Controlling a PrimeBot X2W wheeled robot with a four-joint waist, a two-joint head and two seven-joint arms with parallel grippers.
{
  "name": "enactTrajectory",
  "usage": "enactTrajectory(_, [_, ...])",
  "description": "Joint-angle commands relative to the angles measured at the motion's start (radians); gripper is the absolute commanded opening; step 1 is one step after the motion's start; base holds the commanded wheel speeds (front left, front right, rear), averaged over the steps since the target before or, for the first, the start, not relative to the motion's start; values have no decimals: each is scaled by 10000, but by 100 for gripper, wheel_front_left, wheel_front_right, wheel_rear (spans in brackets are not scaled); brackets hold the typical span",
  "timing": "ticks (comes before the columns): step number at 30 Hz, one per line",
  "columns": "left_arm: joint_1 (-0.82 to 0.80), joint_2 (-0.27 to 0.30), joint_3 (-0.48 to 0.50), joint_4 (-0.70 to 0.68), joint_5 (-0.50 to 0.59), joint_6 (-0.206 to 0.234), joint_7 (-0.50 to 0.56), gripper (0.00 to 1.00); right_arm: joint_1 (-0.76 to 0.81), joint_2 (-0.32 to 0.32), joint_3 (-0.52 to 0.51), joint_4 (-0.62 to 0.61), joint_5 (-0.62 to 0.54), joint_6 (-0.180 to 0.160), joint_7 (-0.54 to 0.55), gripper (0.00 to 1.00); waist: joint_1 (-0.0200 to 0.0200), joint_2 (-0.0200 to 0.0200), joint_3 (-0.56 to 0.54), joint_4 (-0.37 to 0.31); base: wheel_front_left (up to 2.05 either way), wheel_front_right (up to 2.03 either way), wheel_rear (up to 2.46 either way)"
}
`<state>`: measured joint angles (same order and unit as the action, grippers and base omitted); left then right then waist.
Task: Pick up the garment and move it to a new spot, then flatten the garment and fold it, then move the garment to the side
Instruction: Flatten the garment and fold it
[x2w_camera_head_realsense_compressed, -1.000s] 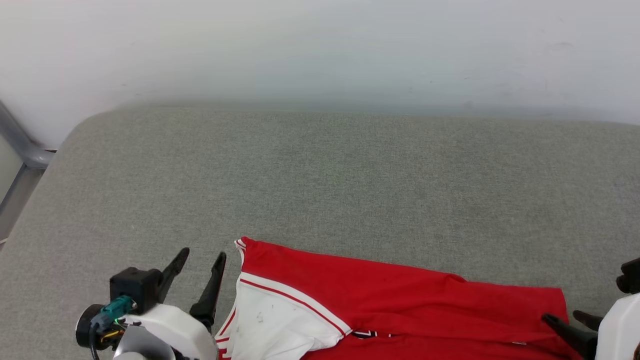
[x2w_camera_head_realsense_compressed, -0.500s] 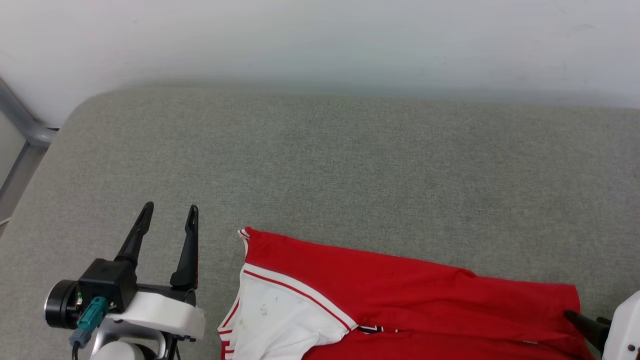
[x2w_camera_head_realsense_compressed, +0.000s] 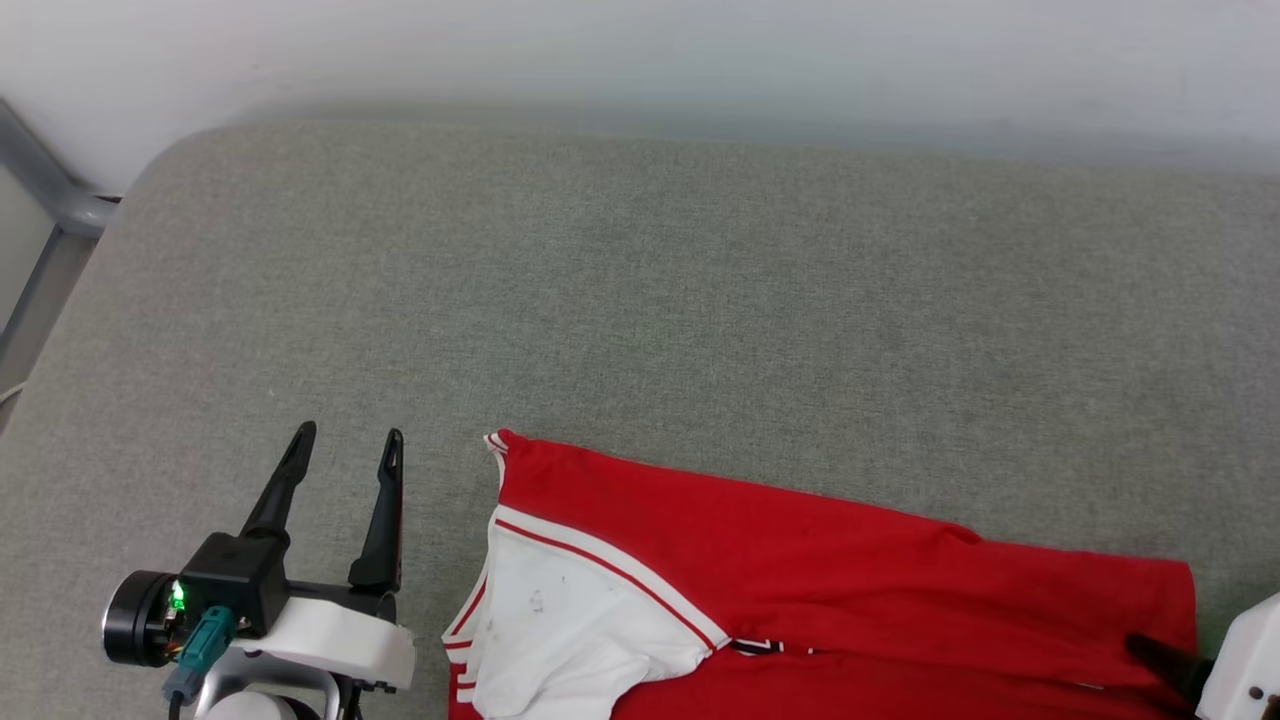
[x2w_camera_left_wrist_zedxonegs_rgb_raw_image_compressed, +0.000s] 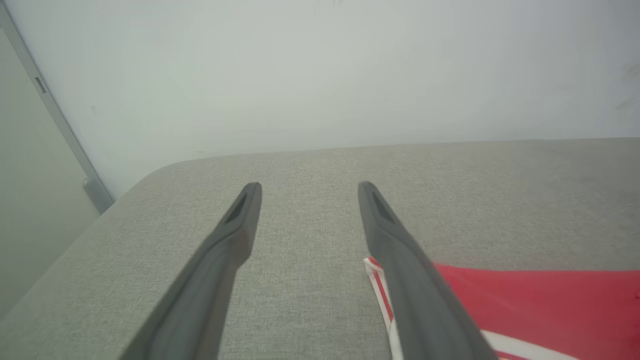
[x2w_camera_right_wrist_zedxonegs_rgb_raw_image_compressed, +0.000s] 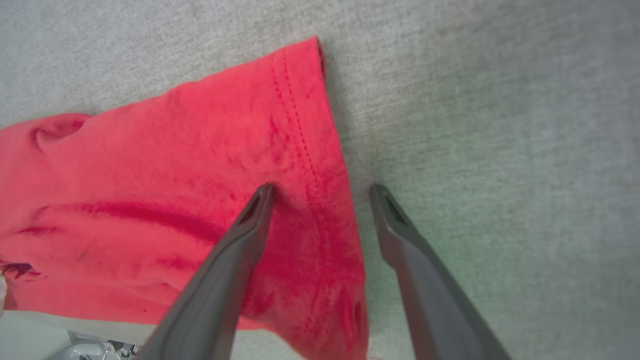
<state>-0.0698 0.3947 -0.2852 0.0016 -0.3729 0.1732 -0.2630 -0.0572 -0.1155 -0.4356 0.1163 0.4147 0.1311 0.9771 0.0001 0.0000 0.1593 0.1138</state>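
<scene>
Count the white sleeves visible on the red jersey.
1: a white sleeve at the red jersey's left end, beside the open left gripper. Another may be hidden.

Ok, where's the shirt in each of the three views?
Head view: shirt along the bottom edge, from centre to right.
Left wrist view: shirt in the lower right corner.
Right wrist view: shirt across the left and centre, with its hem running down the middle.
Shared landmark: the grey pad it lies on, also seen in the left wrist view and the right wrist view.
</scene>
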Motion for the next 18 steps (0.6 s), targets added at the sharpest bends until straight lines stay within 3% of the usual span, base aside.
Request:
enactTrajectory(1, [-78, -109, 122, 61, 93, -132, -21, 100, 1, 182, 82, 242, 11, -9, -32, 100, -1, 0, 118, 73, 0, 0, 0])
enactTrajectory(16, [-63, -843, 956, 535, 892, -1044, -22, 100, -109, 1046, 2112, 1790, 995, 56, -724, 100, -1, 0, 159, 141, 0, 0, 0])
enactTrajectory(17, [-49, -881, 1013, 562, 917, -1093, -22, 100, -115, 1059, 2179, 1862, 1052, 56, -791, 87, -1, 0, 132, 130, 0, 0, 0])
enactTrajectory(18, [-37, -919, 1061, 585, 972, -1118, -22, 100, -126, 1064, 2228, 1912, 1102, 57, -849, 45, -1, 0, 105, 122, 0, 0, 0])
